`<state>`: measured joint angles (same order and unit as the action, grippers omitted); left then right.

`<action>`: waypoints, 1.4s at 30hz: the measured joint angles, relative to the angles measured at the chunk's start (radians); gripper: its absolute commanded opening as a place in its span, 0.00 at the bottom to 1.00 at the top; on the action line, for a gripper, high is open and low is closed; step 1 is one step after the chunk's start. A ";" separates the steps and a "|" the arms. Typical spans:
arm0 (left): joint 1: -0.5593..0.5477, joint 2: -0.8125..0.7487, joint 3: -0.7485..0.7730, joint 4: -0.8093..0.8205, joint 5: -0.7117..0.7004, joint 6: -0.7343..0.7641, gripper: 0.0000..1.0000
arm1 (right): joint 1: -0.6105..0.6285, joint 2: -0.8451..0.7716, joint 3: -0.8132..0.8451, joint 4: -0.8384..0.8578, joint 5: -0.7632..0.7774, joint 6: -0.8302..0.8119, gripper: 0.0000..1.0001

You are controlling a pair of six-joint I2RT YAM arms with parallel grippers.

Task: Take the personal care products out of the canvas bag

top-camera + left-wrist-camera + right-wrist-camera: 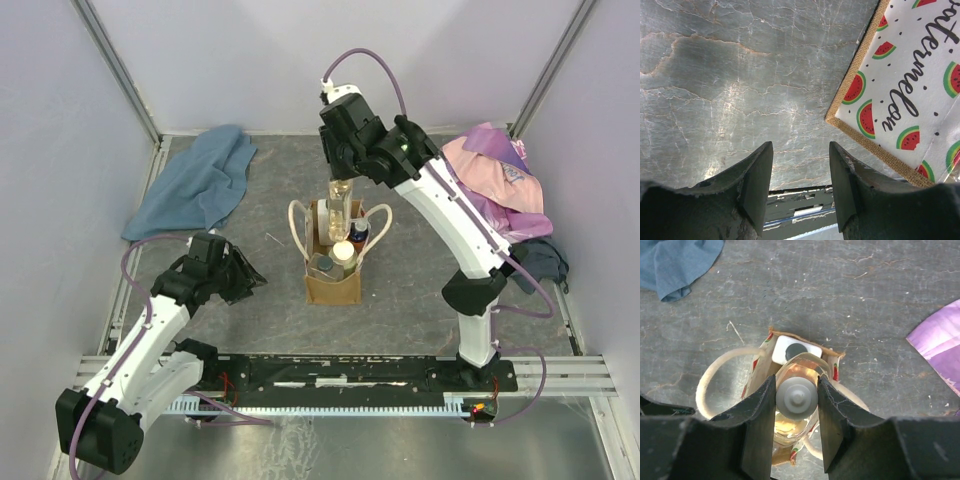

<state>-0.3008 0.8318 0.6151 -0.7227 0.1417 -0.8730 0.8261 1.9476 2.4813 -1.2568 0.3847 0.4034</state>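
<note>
Right gripper [796,401] clamps a pale-capped bottle [340,205] over the canvas bag [333,288]; a snagged rim could topple the bag. Left gripper [801,182] stands half-open, empty.

Diffuse overhead light, soft shadows. Left wrist view: pale glare on counter [730,107]. Wrist views' near edges slightly blurred.
</note>
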 measured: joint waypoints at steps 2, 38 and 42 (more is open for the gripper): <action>0.000 0.000 0.000 0.000 0.000 0.000 0.56 | -0.019 -0.002 0.000 0.003 0.000 -0.005 0.31; 0.000 -0.053 -0.064 0.000 0.000 -0.032 0.56 | -0.327 -0.159 -0.201 0.200 0.039 -0.103 0.33; 0.000 -0.053 -0.064 0.000 0.000 -0.032 0.56 | -0.359 -0.164 -0.243 0.224 0.024 -0.104 0.33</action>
<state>-0.3008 0.7788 0.5514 -0.7227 0.1413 -0.9051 0.4671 1.7840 2.2387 -1.0325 0.4091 0.2993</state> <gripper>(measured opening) 0.559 0.419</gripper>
